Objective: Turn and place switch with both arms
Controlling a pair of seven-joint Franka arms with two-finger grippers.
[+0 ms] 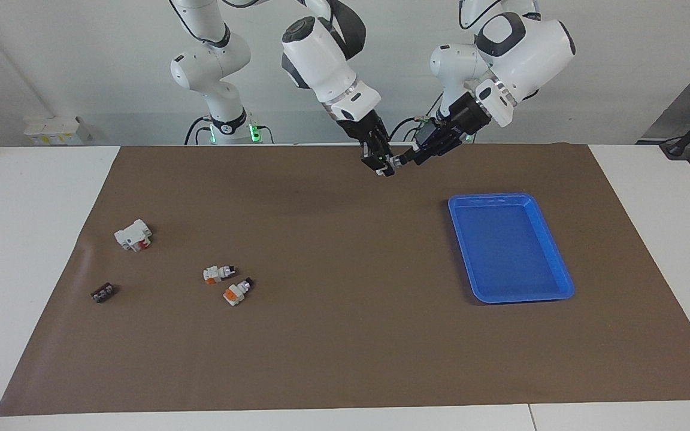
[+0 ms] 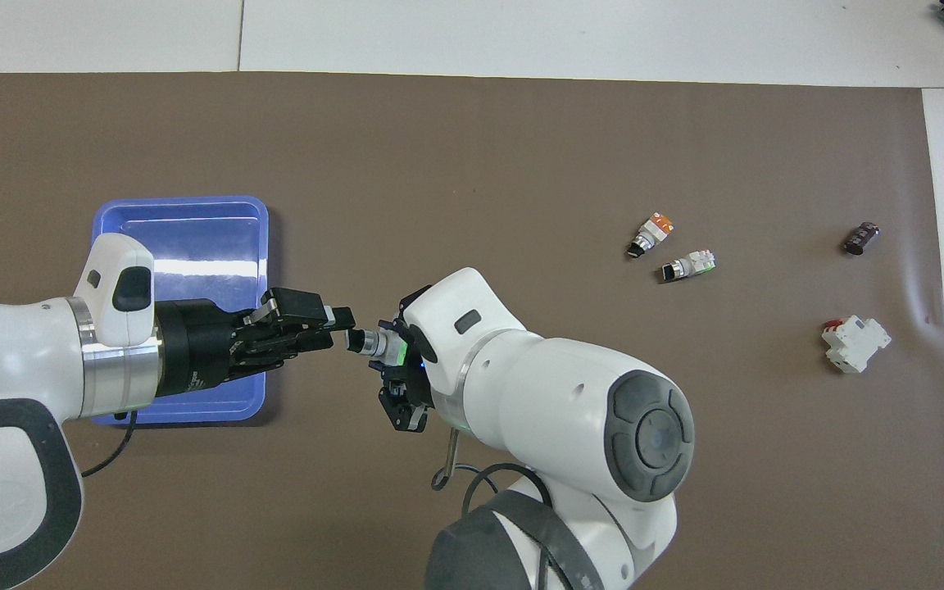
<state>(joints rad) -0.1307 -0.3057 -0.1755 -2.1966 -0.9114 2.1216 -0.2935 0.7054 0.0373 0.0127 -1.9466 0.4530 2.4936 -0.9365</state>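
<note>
Two white jointed robot arms raised over the robots' edge of the table, wrists angled toward each other. Right black two-finger gripper (image 1: pixel 384 167) part open, holding a switch. Left black two-finger gripper (image 1: pixel 409 159) tip to tip with it, finger gap unreadable.

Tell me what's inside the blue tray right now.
The blue tray looks empty in the facing view. In the overhead view the left gripper, up in the air, covers part of its floor.

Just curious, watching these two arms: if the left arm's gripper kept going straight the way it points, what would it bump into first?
The left gripper points at the switch held up by the right gripper; its tips already seem at the black knob.
</note>
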